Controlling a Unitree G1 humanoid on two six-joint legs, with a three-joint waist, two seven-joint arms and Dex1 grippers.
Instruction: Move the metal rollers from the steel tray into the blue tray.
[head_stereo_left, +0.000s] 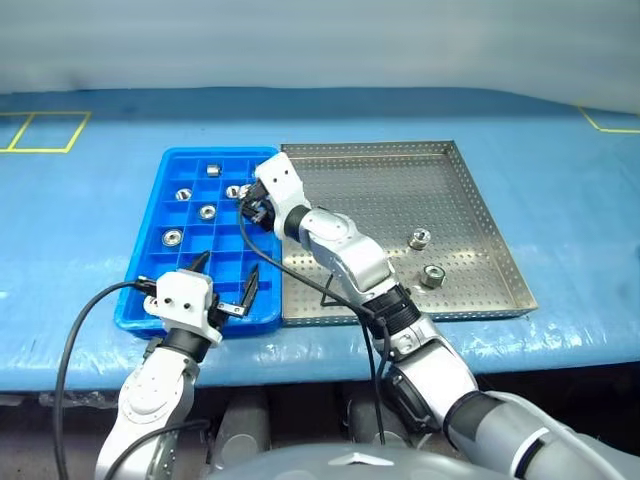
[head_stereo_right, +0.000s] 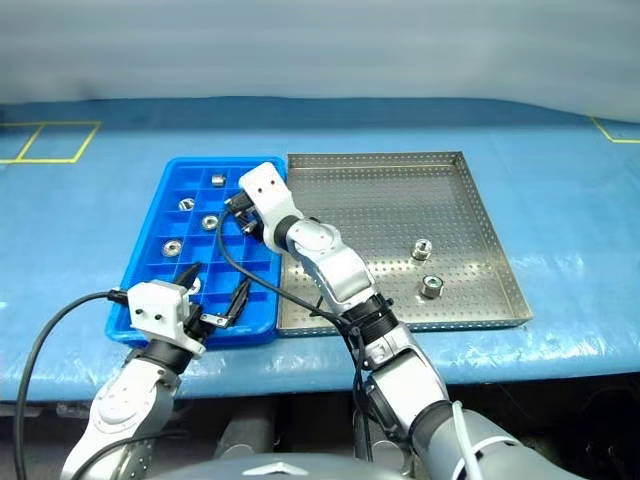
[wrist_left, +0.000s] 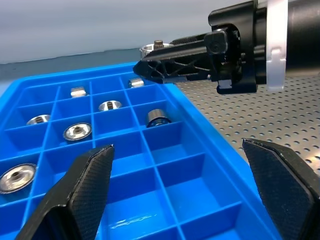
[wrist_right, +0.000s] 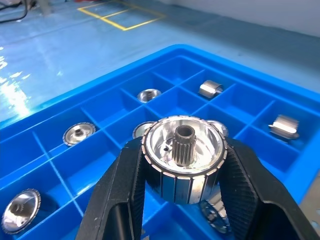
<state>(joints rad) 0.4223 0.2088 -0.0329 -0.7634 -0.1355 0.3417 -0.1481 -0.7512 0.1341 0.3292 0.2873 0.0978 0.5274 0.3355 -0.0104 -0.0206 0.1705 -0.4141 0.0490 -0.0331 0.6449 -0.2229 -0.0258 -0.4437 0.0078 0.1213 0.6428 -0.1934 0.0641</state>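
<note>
- The roller (wrist_right: 184, 159) in the right gripper (wrist_right: 183, 200) is a shiny silver cylinder with a ribbed side, a dished top and a small toothed hub in the middle; the two black fingers pinch it from both sides.
- It hangs over the blue tray (head_stereo_left: 150, 270), above the compartments near the tray's edge that meets the steel tray (head_stereo_left: 480, 240).
- The right wrist view gives that fine detail; from the head views the held roller is only a small bright spot at the fingertips, hard to make out behind the white wrist housing.
- Several more rollers lie in the blue tray's compartments, for example one (head_stereo_left: 207, 212) near the middle and one (head_stereo_left: 172, 237) toward the left side; some lie flat, others on their sides in the far row.
- Two rollers (head_stereo_left: 420, 239) (head_stereo_left: 433, 276) stand on the perforated floor of the steel tray, near each other toward its right side, well apart from the blue tray.
- The left gripper (head_stereo_left: 228, 283) hovers over the near edge of the blue tray with its fingers spread wide and nothing between them.
- The left wrist view shows the right gripper from the side, reaching across above the blue rim.
- Both trays sit side by side, touching, on a blue table cover (head_stereo_left: 560, 180) with yellow tape lines (head_stereo_left: 45, 132) at the far left.
- The right arm crosses over the near left corner of the steel tray, hiding part of it.
</note>
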